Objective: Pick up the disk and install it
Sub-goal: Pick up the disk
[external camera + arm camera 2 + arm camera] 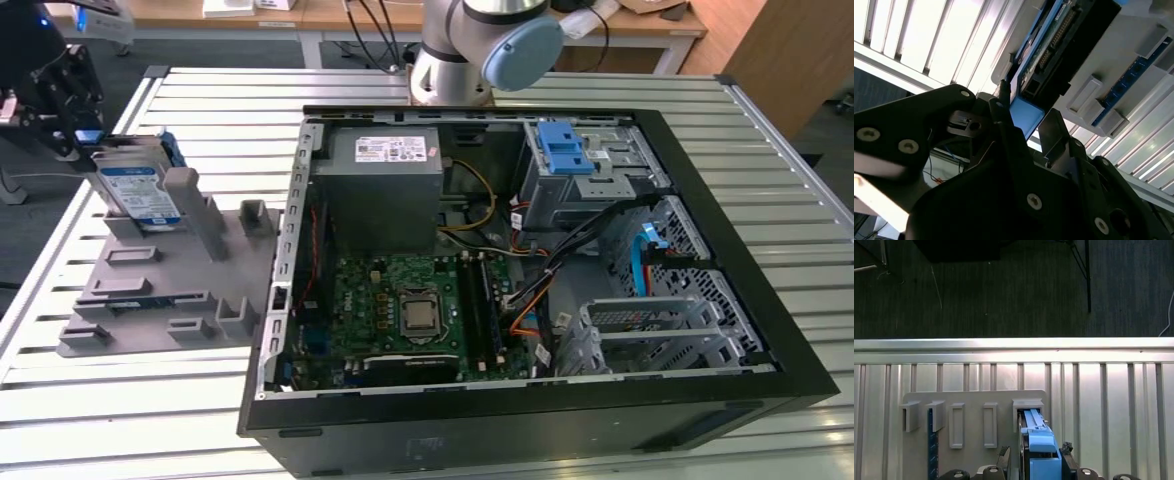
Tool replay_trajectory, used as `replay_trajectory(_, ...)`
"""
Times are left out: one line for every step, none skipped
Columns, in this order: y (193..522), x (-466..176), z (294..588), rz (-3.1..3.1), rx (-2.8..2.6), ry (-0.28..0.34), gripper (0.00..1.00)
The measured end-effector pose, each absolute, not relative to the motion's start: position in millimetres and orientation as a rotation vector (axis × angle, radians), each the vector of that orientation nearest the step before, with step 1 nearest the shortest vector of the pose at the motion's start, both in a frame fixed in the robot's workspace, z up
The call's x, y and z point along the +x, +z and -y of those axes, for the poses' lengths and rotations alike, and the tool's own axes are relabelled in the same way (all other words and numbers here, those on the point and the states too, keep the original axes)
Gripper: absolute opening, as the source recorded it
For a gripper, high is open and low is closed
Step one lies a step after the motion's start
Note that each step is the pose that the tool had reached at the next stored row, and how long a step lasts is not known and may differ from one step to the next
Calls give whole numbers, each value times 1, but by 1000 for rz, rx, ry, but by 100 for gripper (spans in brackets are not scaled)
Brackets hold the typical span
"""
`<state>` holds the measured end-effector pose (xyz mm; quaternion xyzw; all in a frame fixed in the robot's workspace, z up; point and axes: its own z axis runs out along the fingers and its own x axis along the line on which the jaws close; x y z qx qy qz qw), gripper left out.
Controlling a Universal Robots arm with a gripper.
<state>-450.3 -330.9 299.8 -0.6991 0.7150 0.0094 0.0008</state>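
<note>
At the exterior view's left, the tool hangs over the disk, which stands upright on its edge in a slot of the grey holder on the slatted desk. The holder lies just beside the opened computer case. In both wrist views the jaws are partly closed, straddling the blue bracket at the disk's upper edge, with a sliver of gap showing beside one finger. The disk is not lifted from its slot.
</note>
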Motion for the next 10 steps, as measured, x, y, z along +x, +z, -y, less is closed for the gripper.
replay_trajectory(299,-450,331,-2245,-2195,30,50)
replay_trajectory(298,-450,331,-2245,-2195,30,50)
replay_trajectory(297,-450,331,-2245,-2195,30,50)
replay_trajectory(297,-450,331,-2245,-2195,30,50)
replay_trajectory(296,-450,331,-2245,-2195,30,50)
replay_trajectory(295,-450,331,-2245,-2195,30,50)
replay_trajectory(295,-450,331,-2245,-2195,30,48)
replay_trajectory(295,-450,331,-2245,-2195,30,48)
replay_trajectory(294,-450,331,-2245,-2195,30,42)
replay_trajectory(294,-450,331,-2245,-2195,30,42)
